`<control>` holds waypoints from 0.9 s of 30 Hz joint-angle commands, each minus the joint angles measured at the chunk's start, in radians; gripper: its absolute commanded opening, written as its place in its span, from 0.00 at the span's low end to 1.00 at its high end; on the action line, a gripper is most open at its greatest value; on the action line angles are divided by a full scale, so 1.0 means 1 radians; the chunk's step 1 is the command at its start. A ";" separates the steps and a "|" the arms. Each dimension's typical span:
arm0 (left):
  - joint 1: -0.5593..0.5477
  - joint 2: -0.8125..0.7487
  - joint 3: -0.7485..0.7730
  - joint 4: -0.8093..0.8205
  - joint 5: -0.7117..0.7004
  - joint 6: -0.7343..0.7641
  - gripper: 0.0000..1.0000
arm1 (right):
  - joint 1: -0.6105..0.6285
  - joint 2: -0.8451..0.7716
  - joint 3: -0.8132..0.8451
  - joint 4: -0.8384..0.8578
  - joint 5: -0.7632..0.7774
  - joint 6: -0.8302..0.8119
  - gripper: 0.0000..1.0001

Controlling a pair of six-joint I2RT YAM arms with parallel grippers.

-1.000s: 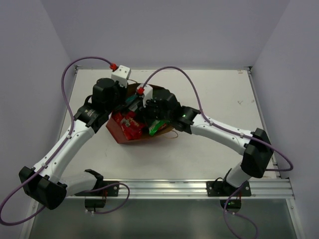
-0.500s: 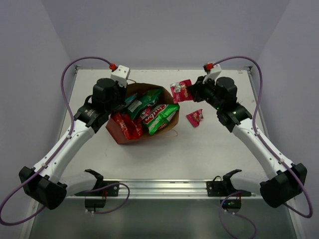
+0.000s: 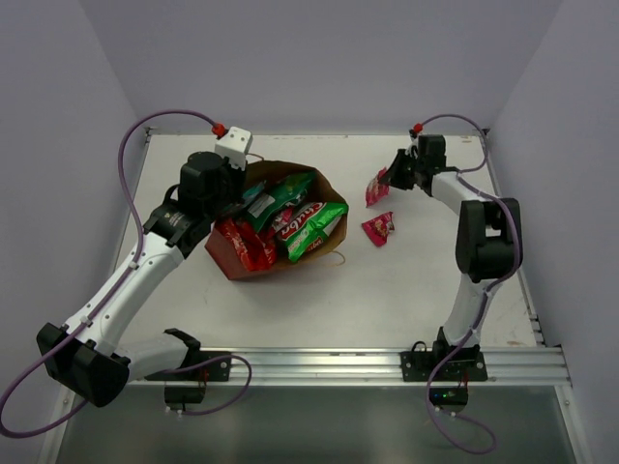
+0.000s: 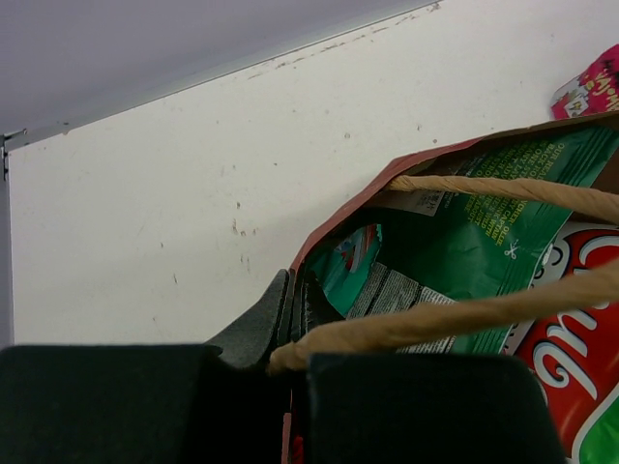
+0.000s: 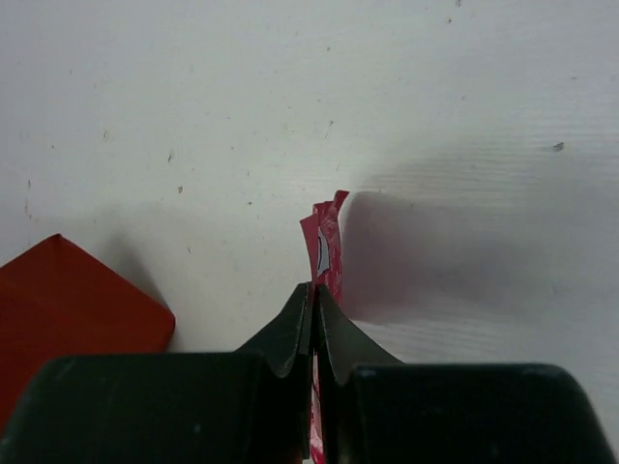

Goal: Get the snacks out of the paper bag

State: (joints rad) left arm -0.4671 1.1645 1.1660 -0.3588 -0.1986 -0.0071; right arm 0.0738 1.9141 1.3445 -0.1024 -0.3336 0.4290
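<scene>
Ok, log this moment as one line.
left claw shut on paper bag rim | right claw shut on red packet, outside bag | second packet on table | other snacks in bag

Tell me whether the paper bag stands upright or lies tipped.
Upright: the paper bag stands on the table, its open mouth showing packets inside.

bright even overhead light, soft shadows, little glare.

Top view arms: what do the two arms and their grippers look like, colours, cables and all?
Both the left arm and right arm have white link shells with black joint housings. A purple cable loops along each, ending in a red plug near a white wrist block. The gripper fingers are black and taper to thin tips.
</scene>
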 commanded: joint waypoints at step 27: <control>-0.001 -0.049 -0.003 0.047 -0.005 0.030 0.00 | 0.763 -0.445 0.057 -0.223 0.364 -0.254 0.84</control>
State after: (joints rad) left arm -0.4671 1.1641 1.1625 -0.3588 -0.1978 0.0193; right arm 0.7750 1.3727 1.3670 -0.2878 -0.0456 0.2611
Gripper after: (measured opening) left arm 0.031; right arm 0.842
